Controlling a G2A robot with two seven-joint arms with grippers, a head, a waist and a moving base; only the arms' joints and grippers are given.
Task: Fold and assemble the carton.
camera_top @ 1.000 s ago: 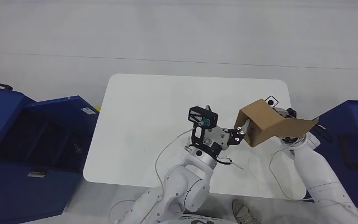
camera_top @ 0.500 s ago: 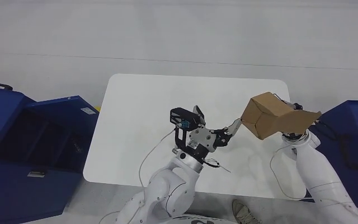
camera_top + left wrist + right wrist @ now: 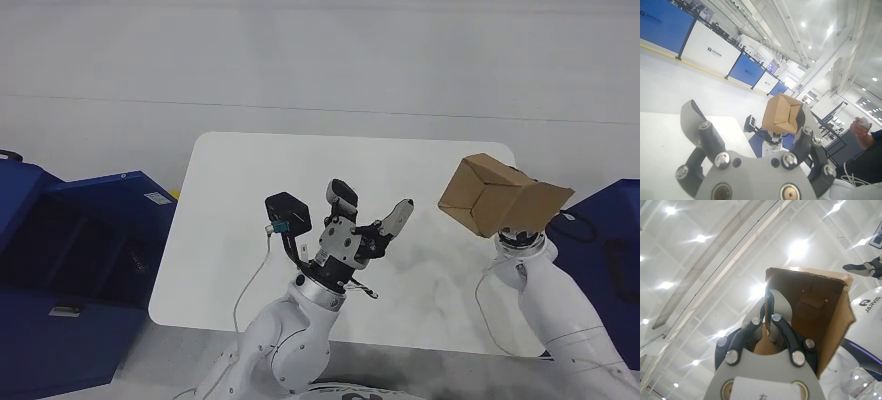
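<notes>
Backing off: left end effector (image 3: 372,205) drawn away from the carton (image 3: 495,195), fingers spread open.
One carton wall is kept clamped by the raised right end effector (image 3: 768,302); the flap press is judged finished.

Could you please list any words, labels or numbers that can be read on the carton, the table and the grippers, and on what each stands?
Carton: plain brown card, no print on the faces shown.
Table: none.
Left gripper: none, bare metal and screws.
Right gripper: none; the white sticker at its base is cut off, unreadable.
</notes>
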